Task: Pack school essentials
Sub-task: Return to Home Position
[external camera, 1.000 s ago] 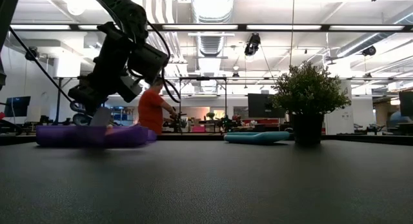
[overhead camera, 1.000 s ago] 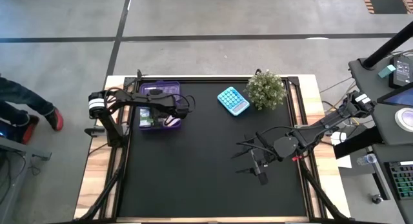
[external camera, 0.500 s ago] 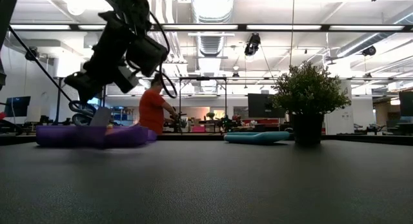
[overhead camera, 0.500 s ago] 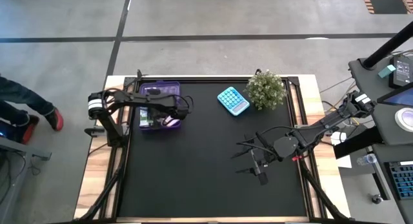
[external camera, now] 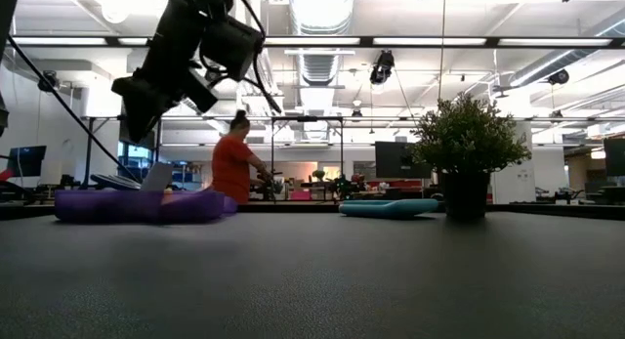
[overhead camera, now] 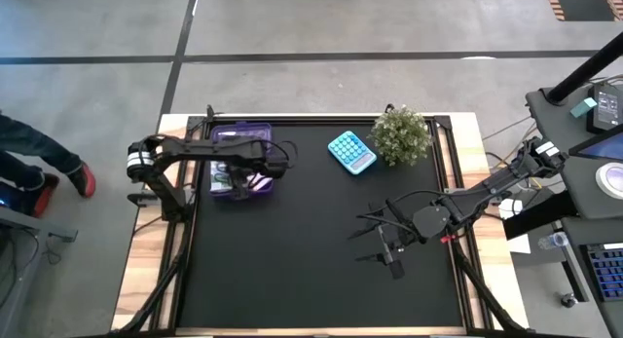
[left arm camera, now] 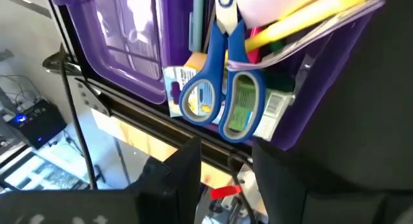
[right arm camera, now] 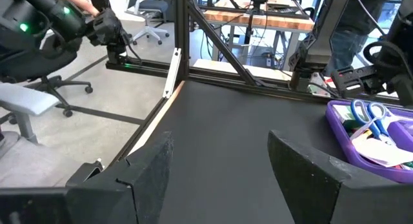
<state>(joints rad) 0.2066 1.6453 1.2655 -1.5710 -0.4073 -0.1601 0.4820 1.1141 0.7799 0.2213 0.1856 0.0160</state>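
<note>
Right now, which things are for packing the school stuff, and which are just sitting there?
For the job: purple box; in it, blue scissors, yellow pen, green-white pack.
Just sitting there: potted plant, blue calculator.

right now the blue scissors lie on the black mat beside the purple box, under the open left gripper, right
Not quite: the blue scissors lie inside the purple box, under the open left gripper. The left wrist view shows it.
</note>
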